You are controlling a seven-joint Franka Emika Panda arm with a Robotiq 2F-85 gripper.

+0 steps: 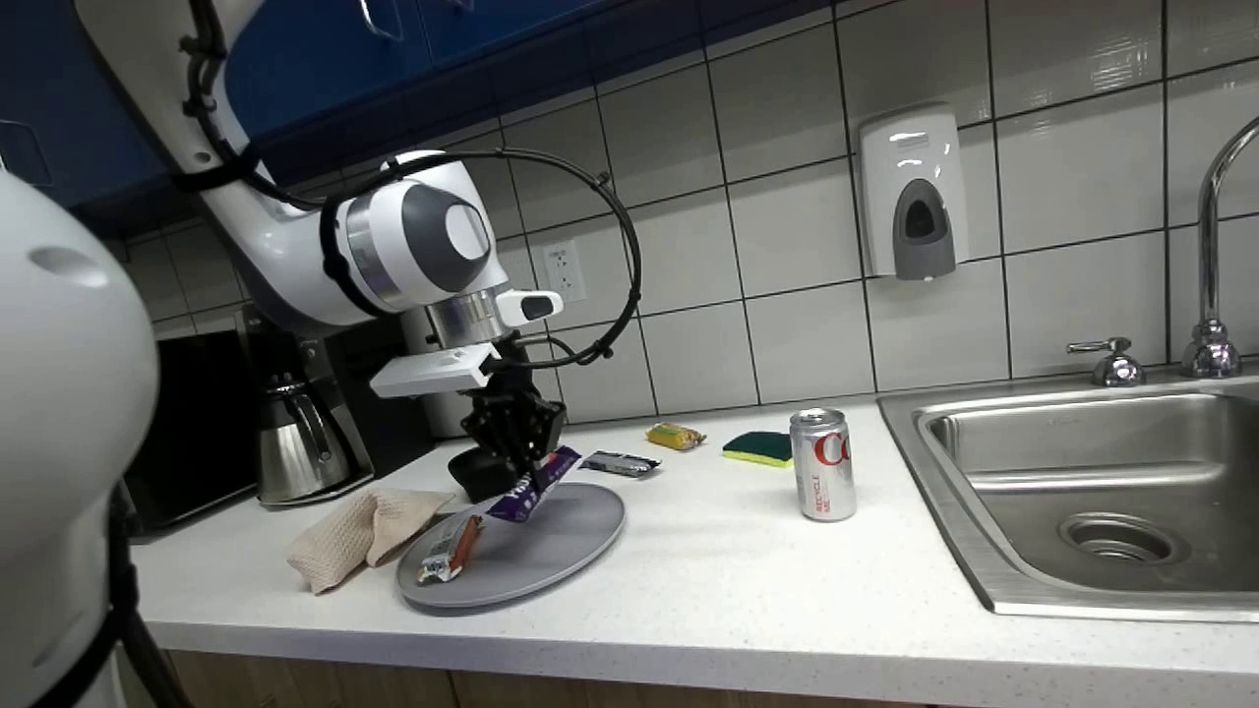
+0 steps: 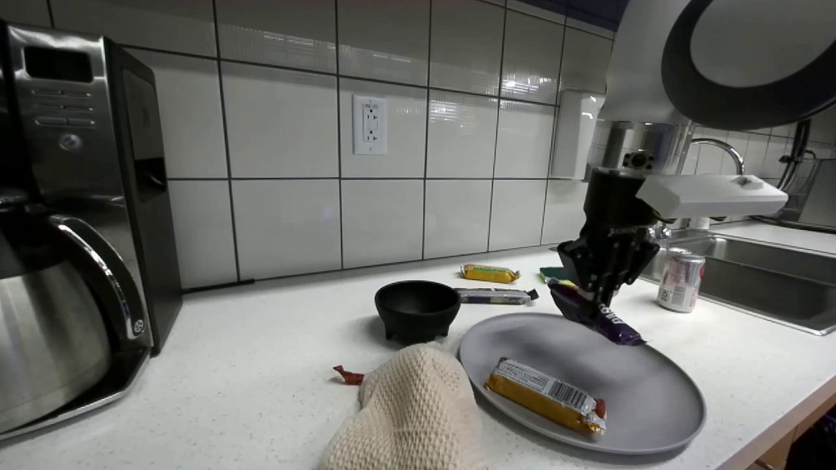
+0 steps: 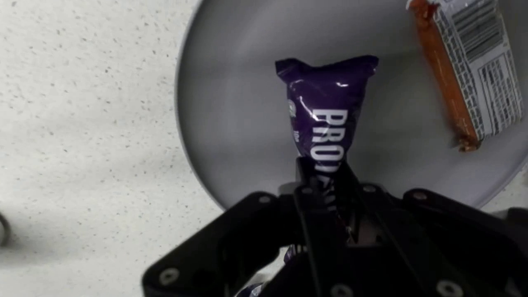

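Note:
My gripper is shut on a bar in a shiny purple wrapper, gripping it around its middle. In both exterior views the purple bar is tilted, one end lower, over the round grey plate. Whether its low end touches the plate I cannot tell. The fingers hide its middle, and in the wrist view most of its near half. On the plate lies an orange-and-white bar, apart from the purple one, its barcode facing up. In an exterior view the gripper points down at the plate's back edge.
Beside the plate are a beige cloth and a black bowl. A silver-wrapped bar, a yellow bar and a green sponge lie farther back. A soda can stands near the sink. A coffee maker stands opposite.

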